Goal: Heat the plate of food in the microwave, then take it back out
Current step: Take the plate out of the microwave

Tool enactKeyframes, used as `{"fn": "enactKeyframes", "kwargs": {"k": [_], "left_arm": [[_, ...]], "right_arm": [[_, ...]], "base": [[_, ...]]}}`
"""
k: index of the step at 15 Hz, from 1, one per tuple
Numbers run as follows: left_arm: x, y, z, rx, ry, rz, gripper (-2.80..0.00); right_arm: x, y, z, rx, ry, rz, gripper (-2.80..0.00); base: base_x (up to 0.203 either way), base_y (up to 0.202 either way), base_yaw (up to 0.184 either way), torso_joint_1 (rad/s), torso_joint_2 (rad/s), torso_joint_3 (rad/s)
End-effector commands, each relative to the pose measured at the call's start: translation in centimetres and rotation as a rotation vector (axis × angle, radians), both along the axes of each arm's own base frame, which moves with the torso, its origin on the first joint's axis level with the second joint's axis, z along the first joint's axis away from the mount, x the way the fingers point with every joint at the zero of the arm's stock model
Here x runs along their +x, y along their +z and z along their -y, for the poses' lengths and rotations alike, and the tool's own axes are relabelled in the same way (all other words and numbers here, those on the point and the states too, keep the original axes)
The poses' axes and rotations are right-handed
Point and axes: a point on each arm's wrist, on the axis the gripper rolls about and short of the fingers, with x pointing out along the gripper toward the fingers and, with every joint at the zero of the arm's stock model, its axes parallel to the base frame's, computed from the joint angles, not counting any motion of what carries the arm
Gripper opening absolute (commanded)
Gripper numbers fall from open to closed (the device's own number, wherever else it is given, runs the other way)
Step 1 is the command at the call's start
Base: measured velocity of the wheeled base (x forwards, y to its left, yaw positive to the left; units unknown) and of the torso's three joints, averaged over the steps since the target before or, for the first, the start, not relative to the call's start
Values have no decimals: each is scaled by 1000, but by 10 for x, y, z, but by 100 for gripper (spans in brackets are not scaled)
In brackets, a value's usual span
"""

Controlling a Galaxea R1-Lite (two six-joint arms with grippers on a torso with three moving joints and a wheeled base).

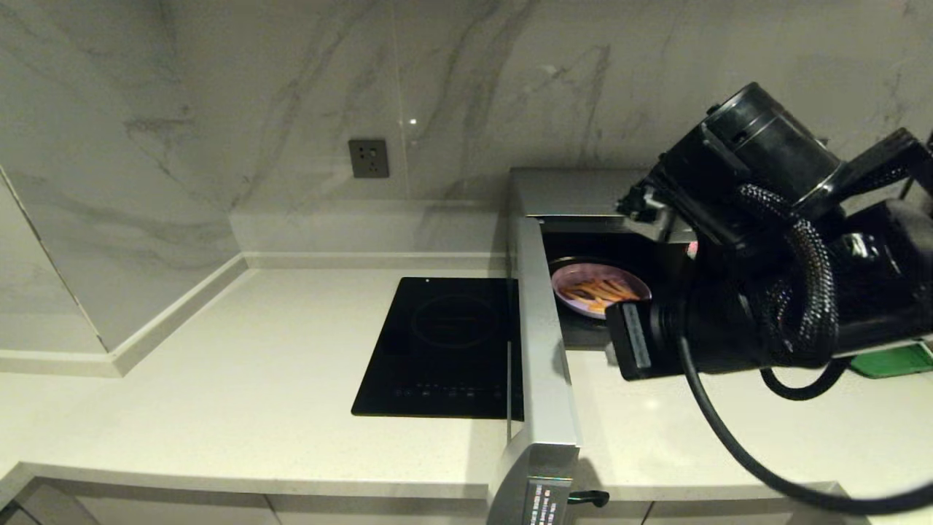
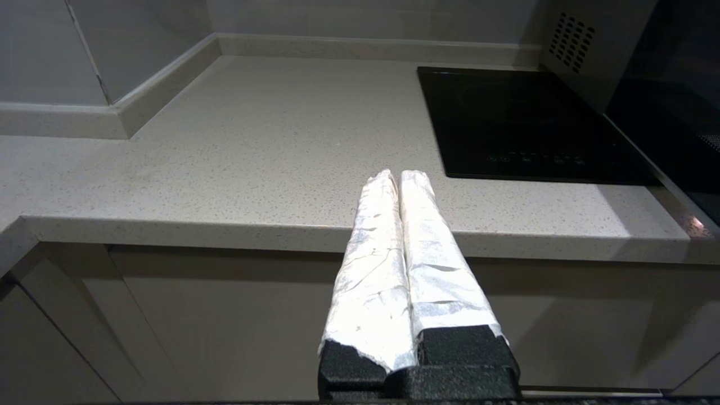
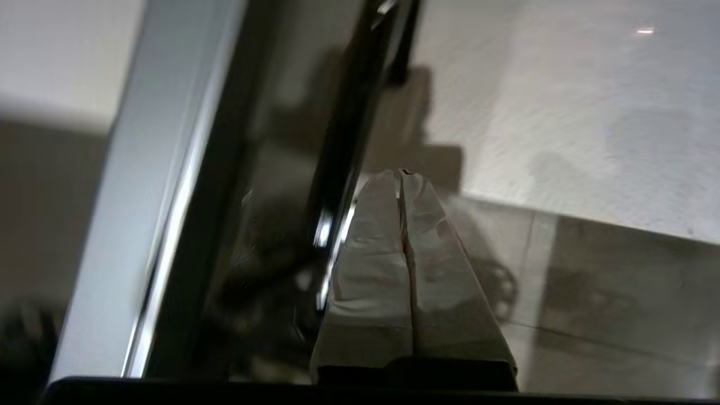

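The silver microwave (image 1: pixel 576 197) stands at the back right, and its door (image 1: pixel 543 350) is swung wide open toward me. The lilac plate of food (image 1: pixel 599 290) with orange fries sits inside the dark cavity. My right arm (image 1: pixel 765 292) hangs in front of the opening and hides its right half. My right gripper (image 3: pixel 402 174) is shut on nothing, its tips close beside the door's dark glass (image 3: pixel 270 197) above the counter's front edge. My left gripper (image 2: pixel 398 174) is shut and empty, parked low at the counter's front edge, left of the hob.
A flat black induction hob (image 1: pixel 444 346) lies in the counter just left of the open door. A green tray (image 1: pixel 893 361) peeks out behind my right arm. The pale counter (image 1: pixel 219 379) runs left to a corner wall. A socket (image 1: pixel 368 158) sits on the marble backsplash.
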Motion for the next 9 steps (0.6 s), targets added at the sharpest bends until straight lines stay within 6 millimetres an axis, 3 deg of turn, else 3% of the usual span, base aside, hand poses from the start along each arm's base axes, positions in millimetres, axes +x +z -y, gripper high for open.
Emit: {"fn": "enactKeyframes", "kwargs": {"k": [1, 3, 5, 9], "left_arm": [[0, 0, 0, 0, 2, 1, -280], [0, 0, 0, -1, 1, 1, -280], [0, 0, 0, 0, 2, 1, -280], [0, 0, 0, -1, 2, 1, -280]], "right_arm": [[29, 2, 30, 79, -343, 58, -280], [38, 9, 70, 159, -544, 81, -280], [45, 6, 96, 250, -668, 45, -280], [83, -9, 108, 405, -759, 55, -280]], "base": [[0, 0, 0, 0, 0, 0], [0, 0, 0, 0, 0, 0], [0, 0, 0, 0, 0, 0], [0, 0, 0, 0, 0, 0]]}}
